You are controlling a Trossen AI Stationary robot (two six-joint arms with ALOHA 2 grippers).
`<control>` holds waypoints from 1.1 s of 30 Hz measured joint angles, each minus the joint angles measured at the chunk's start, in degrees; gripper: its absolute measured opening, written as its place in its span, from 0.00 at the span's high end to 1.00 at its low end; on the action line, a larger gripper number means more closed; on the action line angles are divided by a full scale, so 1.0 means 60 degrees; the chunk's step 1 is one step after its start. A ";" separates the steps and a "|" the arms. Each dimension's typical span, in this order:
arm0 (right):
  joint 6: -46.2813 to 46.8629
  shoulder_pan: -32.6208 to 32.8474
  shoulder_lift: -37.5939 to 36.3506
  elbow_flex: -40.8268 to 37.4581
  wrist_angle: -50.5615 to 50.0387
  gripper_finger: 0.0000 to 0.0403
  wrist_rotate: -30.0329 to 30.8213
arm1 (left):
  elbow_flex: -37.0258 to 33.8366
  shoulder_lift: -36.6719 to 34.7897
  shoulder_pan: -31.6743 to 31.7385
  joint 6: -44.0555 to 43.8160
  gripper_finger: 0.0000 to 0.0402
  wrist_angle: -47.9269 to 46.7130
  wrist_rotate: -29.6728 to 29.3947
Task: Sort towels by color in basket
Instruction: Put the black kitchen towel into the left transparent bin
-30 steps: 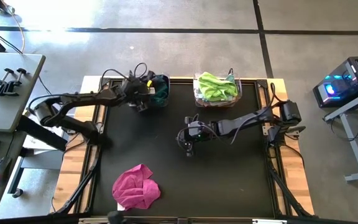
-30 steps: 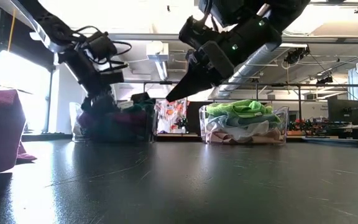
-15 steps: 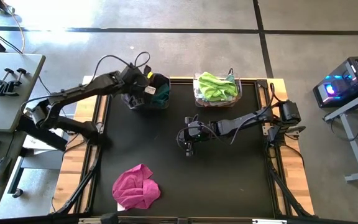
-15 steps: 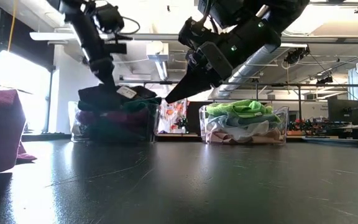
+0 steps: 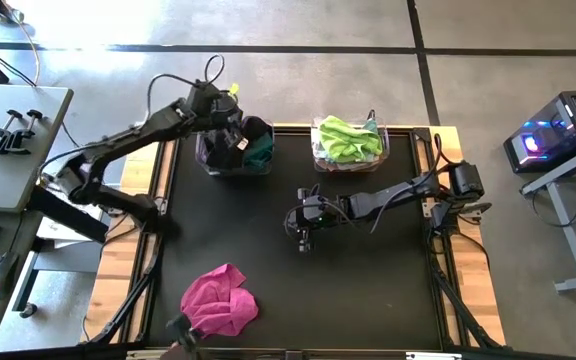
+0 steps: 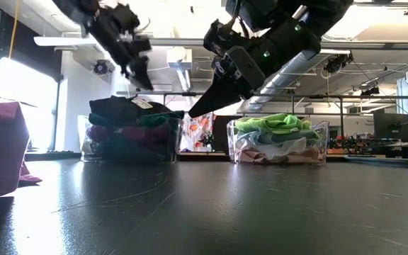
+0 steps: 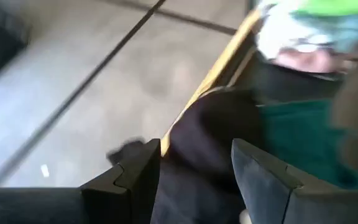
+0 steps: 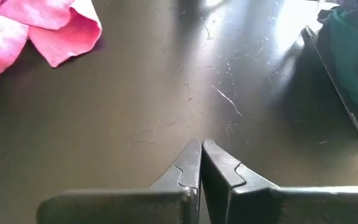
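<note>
The left tool [image 5: 230, 128] has risen off the dark bin [image 5: 233, 160], fingers apart and empty, leaving the black towel [image 6: 129, 108] on top with the darks. The right tool [image 5: 302, 238], pinched together, waits mid-surface. The magenta towel [image 5: 219, 300] lies unsorted near the front edge.

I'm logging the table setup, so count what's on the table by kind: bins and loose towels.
Clear bins: 2, one with dark towels, one with light towels
Loose towels on the table: 1, the magenta towel
Total: 3
</note>
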 joint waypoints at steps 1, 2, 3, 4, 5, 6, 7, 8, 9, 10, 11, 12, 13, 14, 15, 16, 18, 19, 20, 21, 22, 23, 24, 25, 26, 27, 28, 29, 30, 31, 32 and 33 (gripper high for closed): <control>0.0000 0.0022 -0.0003 0.0000 -0.0004 1.00 -0.0005 | -0.0191 0.0193 0.0087 -0.0426 0.54 0.0296 -0.0095; -0.0007 0.0046 -0.0003 0.0000 -0.0015 1.00 -0.0003 | -0.0383 0.0393 0.0151 -0.0724 0.54 0.0526 -0.0106; -0.0019 0.0064 -0.0003 0.0000 -0.0016 1.00 -0.0003 | -0.0579 0.0562 0.0199 -0.0854 0.54 0.0738 -0.0104; -0.0036 0.0064 -0.0003 0.0000 -0.0015 1.00 -0.0003 | -0.0779 0.0738 0.0235 -0.0860 0.54 0.0878 -0.0096; -0.0036 0.0066 -0.0003 0.0000 -0.0015 1.00 -0.0003 | -0.0958 0.0940 0.0237 -0.0787 0.54 0.0930 -0.0081; -0.0033 0.0064 -0.0003 0.0000 -0.0015 1.00 -0.0003 | -0.1124 0.1145 0.0210 -0.0691 0.54 0.0952 -0.0027; -0.0033 0.0064 -0.0003 0.0000 -0.0015 1.00 -0.0003 | -0.1280 0.1336 0.0188 -0.0590 0.54 0.0977 0.0054; -0.0034 0.0064 -0.0003 0.0000 -0.0015 1.00 -0.0003 | -0.1436 0.1529 0.0167 -0.0517 0.54 0.1004 0.0113; -0.0042 0.0064 -0.0003 0.0000 -0.0007 1.00 -0.0003 | -0.1573 0.1695 0.0142 -0.0494 0.54 0.1082 0.0136; -0.0070 0.0064 -0.0004 0.0000 0.0004 1.00 -0.0003 | -0.1695 0.1837 0.0132 -0.0494 0.54 0.1233 0.0152; -0.0076 0.0064 -0.0007 0.0000 0.0007 1.00 -0.0003 | -0.1851 0.1981 0.0132 -0.0494 0.54 0.1450 0.0159; -0.0076 0.0064 -0.0007 0.0000 0.0011 1.00 0.0000 | -0.1996 0.2094 0.0135 -0.0494 0.54 0.1662 0.0169; -0.0080 0.0064 -0.0006 0.0000 0.0014 1.00 0.0000 | -0.2122 0.2200 0.0136 -0.0452 0.54 0.1850 0.0187; -0.0083 0.0061 -0.0006 0.0000 0.0021 1.00 0.0000 | -0.2216 0.2295 0.0142 -0.0329 0.54 0.1995 0.0196; -0.0102 0.0057 -0.0007 0.0000 0.0036 1.00 0.0000 | -0.2280 0.2361 0.0143 -0.0196 0.54 0.2144 0.0242; -0.0109 0.0057 -0.0007 0.0000 0.0045 1.00 0.0000 | -0.2341 0.2414 0.0143 -0.0017 0.54 0.2252 0.0269; -0.0109 0.0057 -0.0007 0.0000 0.0051 1.00 0.0000 | -0.2403 0.2523 0.0145 0.0307 0.54 0.2374 0.0325; -0.0109 0.0057 -0.0007 0.0000 0.0055 1.00 0.0000 | -0.2416 0.2553 0.0154 0.0445 0.54 0.2445 0.0381; -0.0109 0.0057 -0.0007 0.0000 0.0062 1.00 0.0000 | -0.2426 0.2556 0.0169 0.0544 0.54 0.2470 0.0434; -0.0109 0.0057 -0.0007 0.0000 0.0066 1.00 0.0000 | -0.2426 0.2553 0.0207 0.0625 0.54 0.2494 0.0468; -0.0108 0.0057 -0.0007 0.0000 0.0067 1.00 0.0000 | -0.2431 0.2511 0.0213 0.0661 0.54 0.2523 0.0463; -0.0107 0.0057 -0.0007 0.0000 0.0069 1.00 0.0000 | -0.2444 0.2403 0.0234 0.0660 0.54 0.2554 0.0433; -0.0109 0.0057 -0.0007 0.0000 0.0069 1.00 0.0000 | -0.2444 0.2290 0.0267 0.0676 0.54 0.2601 0.0444; -0.0107 0.0057 -0.0007 0.0000 0.0069 1.00 0.0000 | -0.2473 0.2145 0.0278 0.0788 0.54 0.2601 0.0451; -0.0106 0.0057 -0.0007 0.0000 0.0075 1.00 0.0000 | -0.2484 0.1967 0.0288 0.1017 0.54 0.2497 0.0489; -0.0106 0.0057 -0.0007 0.0000 0.0079 1.00 0.0000 | -0.2504 0.1773 0.0292 0.1228 0.54 0.2391 0.0671; -0.0099 0.0057 -0.0007 0.0000 0.0077 1.00 0.0000 | -0.2514 0.1545 0.0295 0.1376 0.54 0.2268 0.0867; -0.0064 0.0057 -0.0007 0.0000 0.0080 1.00 0.0000 | -0.2468 0.1325 0.0296 0.1464 0.53 0.2101 0.0959; -0.0042 0.0057 -0.0007 0.0000 0.0080 1.00 0.0000 | -0.2358 0.1125 0.0289 0.1485 0.53 0.1920 0.1012; -0.0039 0.0057 -0.0007 0.0000 0.0085 1.00 0.0000 | -0.2228 0.0926 0.0285 0.1479 0.52 0.1721 0.1034; -0.0042 0.0057 -0.0007 0.0000 0.0102 1.00 0.0000 | -0.2079 0.0751 0.0282 0.1463 0.50 0.1450 0.1045; -0.0044 0.0057 -0.0007 0.0000 0.0125 1.00 0.0000 | -0.1924 0.0588 0.0282 0.1436 0.49 0.1148 0.1061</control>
